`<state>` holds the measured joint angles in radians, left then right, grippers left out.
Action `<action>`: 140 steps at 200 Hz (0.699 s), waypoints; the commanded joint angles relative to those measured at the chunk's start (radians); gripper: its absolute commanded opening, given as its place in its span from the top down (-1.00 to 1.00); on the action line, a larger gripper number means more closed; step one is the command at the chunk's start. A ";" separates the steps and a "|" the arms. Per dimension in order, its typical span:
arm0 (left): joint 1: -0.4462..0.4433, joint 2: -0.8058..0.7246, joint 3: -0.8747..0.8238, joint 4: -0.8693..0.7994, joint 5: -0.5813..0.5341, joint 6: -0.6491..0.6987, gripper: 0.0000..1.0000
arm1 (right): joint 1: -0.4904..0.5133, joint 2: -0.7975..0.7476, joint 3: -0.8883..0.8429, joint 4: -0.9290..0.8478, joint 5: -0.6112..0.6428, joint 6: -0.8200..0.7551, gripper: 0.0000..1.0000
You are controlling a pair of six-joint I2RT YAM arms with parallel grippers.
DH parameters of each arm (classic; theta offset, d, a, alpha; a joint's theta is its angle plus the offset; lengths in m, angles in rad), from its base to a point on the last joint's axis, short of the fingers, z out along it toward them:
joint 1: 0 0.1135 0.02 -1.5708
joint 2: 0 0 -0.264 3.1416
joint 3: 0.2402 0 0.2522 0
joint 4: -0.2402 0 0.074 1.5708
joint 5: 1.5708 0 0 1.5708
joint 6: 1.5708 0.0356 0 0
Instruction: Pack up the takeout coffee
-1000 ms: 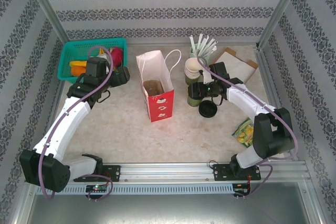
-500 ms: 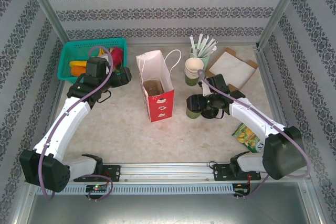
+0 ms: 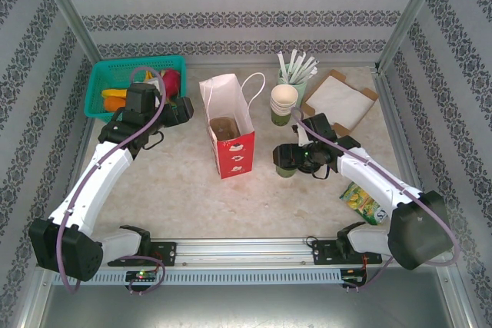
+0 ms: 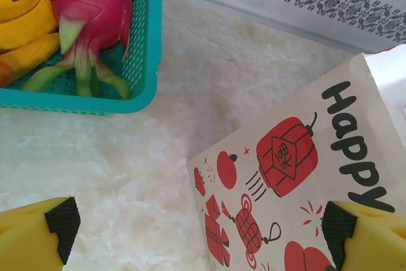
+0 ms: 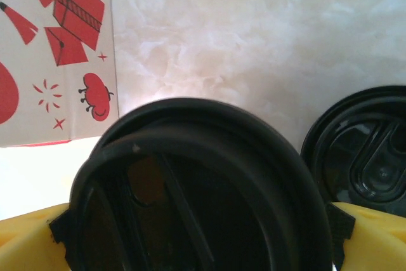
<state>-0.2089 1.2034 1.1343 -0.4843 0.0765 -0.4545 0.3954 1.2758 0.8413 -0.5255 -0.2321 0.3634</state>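
The takeout coffee (image 3: pixel 286 160), a green cup with a black lid (image 5: pixel 196 195), stands on the table right of the red and white paper bag (image 3: pixel 228 132). My right gripper (image 3: pixel 294 157) is open around it, and in the right wrist view the gripper (image 5: pixel 196 233) has a yellow finger just outside each edge of the lid. The bag (image 5: pixel 51 49) stands open-topped close to the cup's left. My left gripper (image 3: pixel 181 110) hovers open left of the bag (image 4: pixel 304 176). Nothing lies in the left gripper (image 4: pixel 196 230).
A loose black lid (image 5: pixel 368 150) lies right beside the cup. A teal basket (image 3: pixel 138 61) with a dragon fruit (image 4: pixel 89 11) sits back left. A stack of lidless cups (image 3: pixel 284 101), a holder of stirrers (image 3: pixel 296 67), a cardboard tray (image 3: pixel 338 97) and a snack packet (image 3: pixel 360 197) are on the right.
The right arm has drawn the cup toward the near edge, and its jaws have widened around the lid. The left arm has not moved.
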 commanded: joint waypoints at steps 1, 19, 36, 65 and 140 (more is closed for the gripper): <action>0.009 0.006 0.002 0.029 0.011 -0.009 -0.99 | 0.007 -0.010 0.039 -0.073 0.037 0.056 -0.96; 0.008 0.008 0.001 0.029 0.003 -0.004 -0.99 | 0.008 -0.009 0.065 -0.104 0.063 0.095 -0.96; 0.008 0.008 -0.003 0.037 0.010 -0.001 -0.99 | 0.007 0.001 0.086 -0.135 0.073 0.130 -0.96; 0.009 0.014 -0.002 0.045 0.020 0.000 -0.99 | 0.008 0.037 0.140 -0.203 0.061 0.180 -0.96; 0.009 0.027 -0.001 0.020 0.016 0.012 -0.99 | 0.030 0.149 0.312 -0.368 0.049 0.221 -0.96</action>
<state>-0.2089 1.2304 1.1343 -0.4778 0.0864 -0.4534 0.4023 1.4006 1.0824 -0.7979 -0.1913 0.5529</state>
